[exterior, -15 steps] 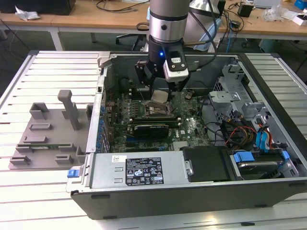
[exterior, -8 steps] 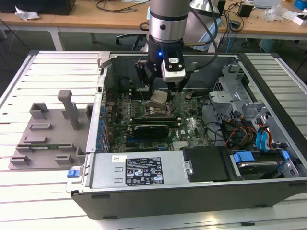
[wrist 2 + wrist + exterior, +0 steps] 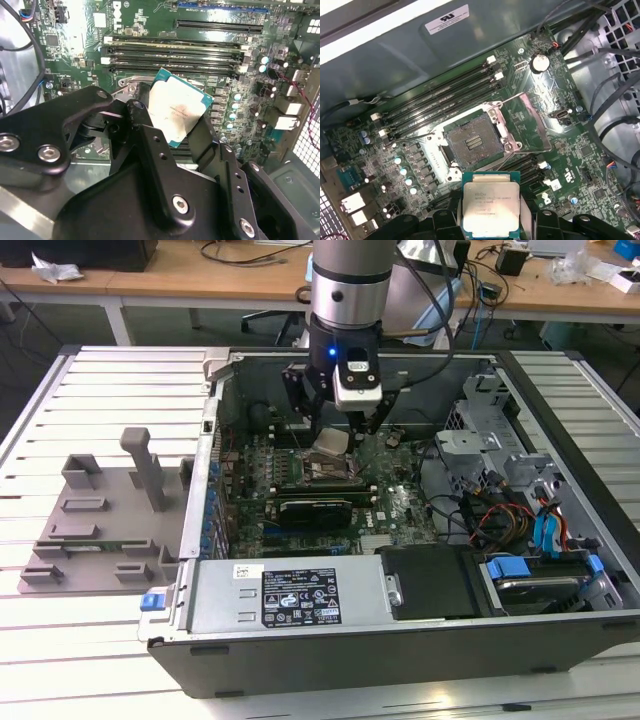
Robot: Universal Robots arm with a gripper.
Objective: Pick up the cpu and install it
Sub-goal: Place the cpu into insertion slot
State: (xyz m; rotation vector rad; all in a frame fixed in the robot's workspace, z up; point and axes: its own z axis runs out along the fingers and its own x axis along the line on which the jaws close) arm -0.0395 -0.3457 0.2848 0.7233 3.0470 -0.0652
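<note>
The claw (image 3: pixel 338 430) was clenched on the cpu (image 3: pixel 490 207), gripping two opposite edges and holding it in the air inside the open computer case (image 3: pixel 300 605), near the bare socket (image 3: pixel 472 145), whose clamp plate (image 3: pixel 530 117) lay folded open. Doing this step well would likely mean keeping the chip level, squaring its edges to the socket, and lowering it straight, never sliding across the pins.

Vertical arm (image 3: pixel 348 280), fingers (image 3: pixel 150 145) around the cpu (image 3: pixel 491 207)
</note>
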